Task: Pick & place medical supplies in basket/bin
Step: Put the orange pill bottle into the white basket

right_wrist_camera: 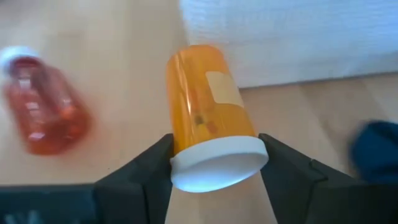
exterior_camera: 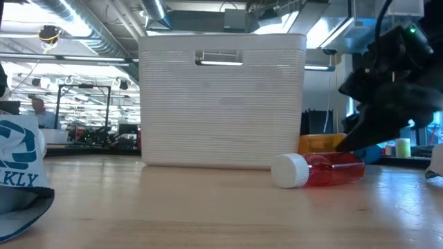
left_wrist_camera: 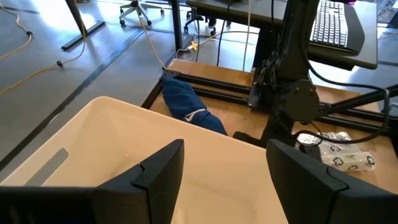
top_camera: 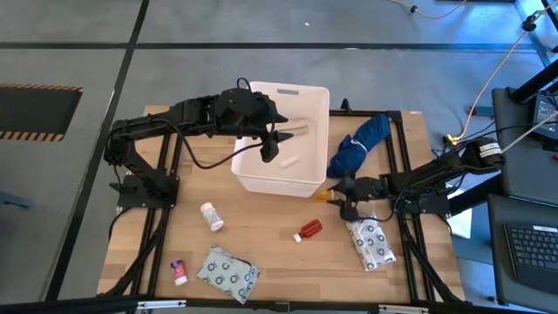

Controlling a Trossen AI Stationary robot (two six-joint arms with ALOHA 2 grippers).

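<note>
Robotics lab / industrial workshop; wooden table (top_camera: 261,253) on black frame, two dark arms bolted at sides; grey concrete floor w/ black line markings and hazard-stripe patch (top_camera: 39,109); yellow cable (top_camera: 488,74) trailing across floor; desk w/ keyboard (top_camera: 532,253) beside rig; office chairs (left_wrist_camera: 140,9) in bkgd; low view shows big open hall, exposed silver ducts (exterior_camera: 90,31), strip lights, metal racks, person (exterior_camera: 39,107) far off.

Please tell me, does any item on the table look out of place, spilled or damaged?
Nothing looks spilled or damaged. The one odd thing is the dark blue cloth bundle, which lies beside the white tub and is unlike the supplies. The red vial lies on its side and the orange vial is held in my right gripper, both capped.
</note>
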